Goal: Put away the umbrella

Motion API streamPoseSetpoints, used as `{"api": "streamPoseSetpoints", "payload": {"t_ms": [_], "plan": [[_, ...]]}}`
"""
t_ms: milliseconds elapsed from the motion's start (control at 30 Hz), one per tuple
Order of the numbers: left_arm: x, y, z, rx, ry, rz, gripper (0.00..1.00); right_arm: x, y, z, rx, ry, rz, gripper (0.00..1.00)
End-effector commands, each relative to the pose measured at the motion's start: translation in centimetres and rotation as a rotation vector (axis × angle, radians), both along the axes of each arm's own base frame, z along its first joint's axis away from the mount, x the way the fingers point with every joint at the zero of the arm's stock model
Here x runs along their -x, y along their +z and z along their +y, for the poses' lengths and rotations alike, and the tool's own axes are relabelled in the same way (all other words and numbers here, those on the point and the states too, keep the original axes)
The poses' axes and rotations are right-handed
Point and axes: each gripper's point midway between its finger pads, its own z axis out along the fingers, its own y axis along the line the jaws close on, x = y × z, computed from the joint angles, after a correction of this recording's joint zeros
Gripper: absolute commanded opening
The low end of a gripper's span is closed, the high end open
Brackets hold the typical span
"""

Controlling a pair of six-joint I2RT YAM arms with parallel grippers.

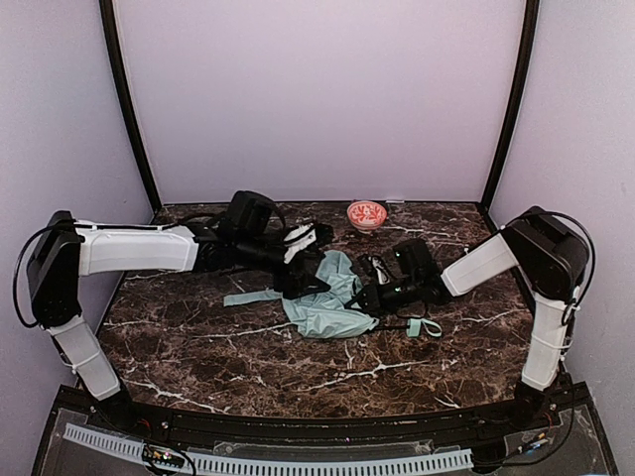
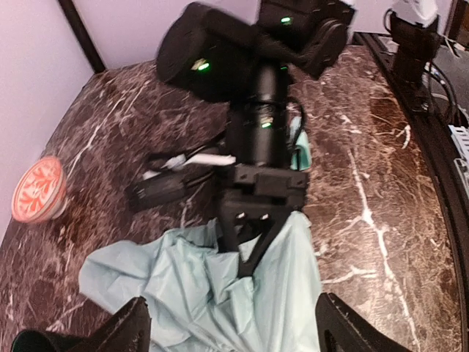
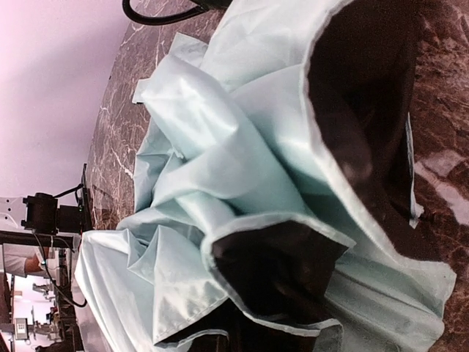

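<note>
- Mid-worktop, on the dark marbled stone worktop (image 1: 248, 367), lies the compact folding umbrella of pale mint-green fabric w/ black lining (image 1: 327, 302). Its canopy is collapsed but loose and crumpled, not rolled.
- Right gripper (image 1: 369, 296): pressed together, apparently pinching a fold at the canopy's right edge. Prob. there to anchor the cloth so it can't slide while the other arm works.
- Left gripper (image 2: 238, 326): spread wide, hovering just over the fabric, holding nothing. Its fingers (image 2: 132, 330) straddle the heap, so it looks set to gather folds.
- Mint strap (image 1: 427, 327) trails left of the canopy, apart from both grippers. Likely needed to bind the bundle.
- Small red patterned bowl (image 1: 366, 214) sits near the back edge, well apart; no part in this.
</note>
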Motion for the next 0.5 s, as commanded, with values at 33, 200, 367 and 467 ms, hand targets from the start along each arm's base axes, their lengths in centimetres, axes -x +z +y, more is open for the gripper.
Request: {"api": "streamPoseSetpoints", "payload": {"t_ms": [33,200,367,467], "plan": [[6.2,-6.9,-0.8,-0.244,-0.237,-0.1,0.84,1.7,-6.9,-3.6,0.24,-0.074,0.172,0.0],[3.6,-10.2,-1.4,-0.379,-0.185,-0.222,0.86,1.4,-6.8,-3.6,0.268,-0.055,0.16,0.0],[1.1,-11.8,-1.2,-0.427,-0.133,-0.358,0.88,1.6,-7.1,-3.6,0.275,-0.036,0.164,0.0],[0.9,-13.0,-0.6,-0.464,-0.103,-0.342,0.88,1.6,-7.2,-3.6,0.28,-0.027,0.165,0.0]]}}
